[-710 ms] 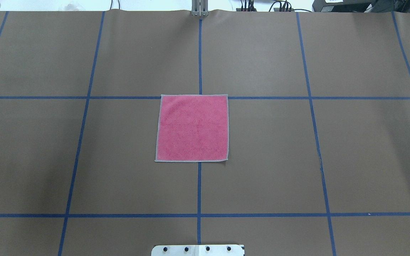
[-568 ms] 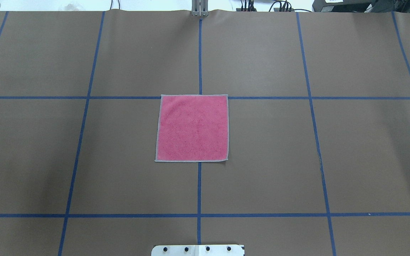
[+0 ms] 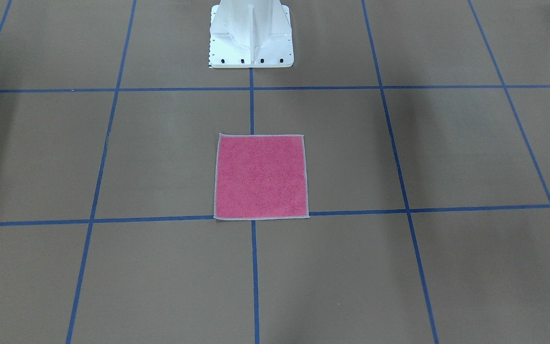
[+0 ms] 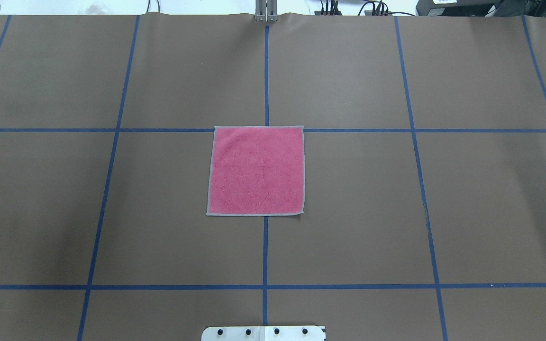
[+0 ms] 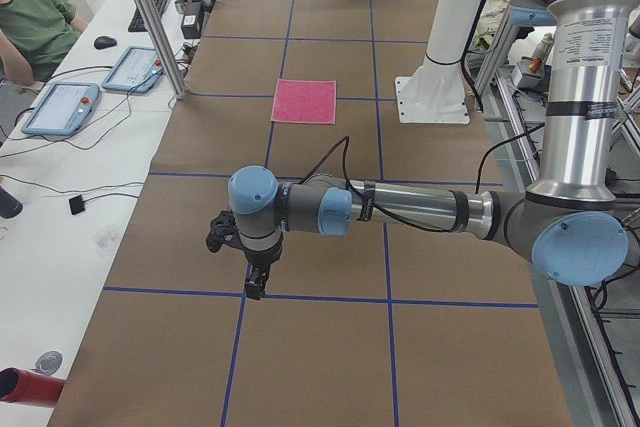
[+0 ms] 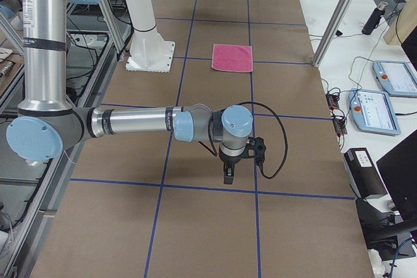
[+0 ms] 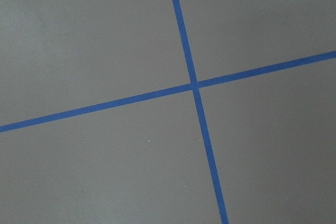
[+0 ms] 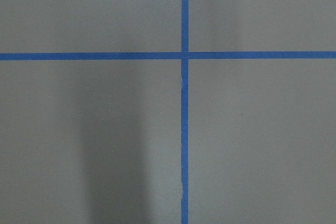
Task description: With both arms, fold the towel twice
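The towel [image 4: 256, 170] lies flat and unfolded, pink face up with its grey stitched edge showing, at the table's middle; it also shows in the front-facing view [image 3: 261, 177] and both side views [image 5: 305, 101] [image 6: 232, 57]. The left gripper [image 5: 256, 282] hangs well above the brown table far out at the robot's left end, well away from the towel. The right gripper [image 6: 227, 175] hangs likewise at the right end. Both show only in the side views, so I cannot tell whether they are open or shut. The wrist views show only brown table and blue tape lines.
The white pedestal base [image 3: 251, 38] stands at the robot's side of the table. Blue tape lines [image 4: 265, 71] grid the brown cover. Aluminium posts [image 5: 150, 17] [image 6: 335, 24] stand at the far edge. A side bench holds tablets [image 5: 60, 107], and an operator [image 5: 30, 17] sits there.
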Motion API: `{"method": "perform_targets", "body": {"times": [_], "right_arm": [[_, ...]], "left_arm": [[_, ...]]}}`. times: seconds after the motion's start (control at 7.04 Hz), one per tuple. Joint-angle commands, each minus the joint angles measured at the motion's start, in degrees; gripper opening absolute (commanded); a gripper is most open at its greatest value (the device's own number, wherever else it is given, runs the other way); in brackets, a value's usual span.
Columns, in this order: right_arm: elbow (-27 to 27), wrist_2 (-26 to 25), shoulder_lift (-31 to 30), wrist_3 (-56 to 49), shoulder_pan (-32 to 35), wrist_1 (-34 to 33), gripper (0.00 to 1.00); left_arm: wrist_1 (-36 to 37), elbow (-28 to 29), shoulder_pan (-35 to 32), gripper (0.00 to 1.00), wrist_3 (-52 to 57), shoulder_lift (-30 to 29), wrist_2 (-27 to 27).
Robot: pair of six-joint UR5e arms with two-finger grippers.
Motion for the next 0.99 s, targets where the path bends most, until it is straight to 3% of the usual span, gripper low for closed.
{"method": "perform_targets", "body": {"times": [0.0,0.57,0.85], "right_arm": [[-0.01,0.05,0.5,0.2,0.0,-0.05,0.99],[0.26,2.42,9.36,1.77,-0.26,0.03,0.99],[0.96,0.77,17.16,6.75,-3.67,-0.58,0.99]], "left_arm": [[-0.01,-0.21,0.0,1.0,0.0,-0.61,0.08],[-3.33,-8.89,1.57,1.0,-3.66,-7.62,-0.27],[-5.63,-14.86,9.7,1.0,-19.36,-7.74,-0.62]]}}
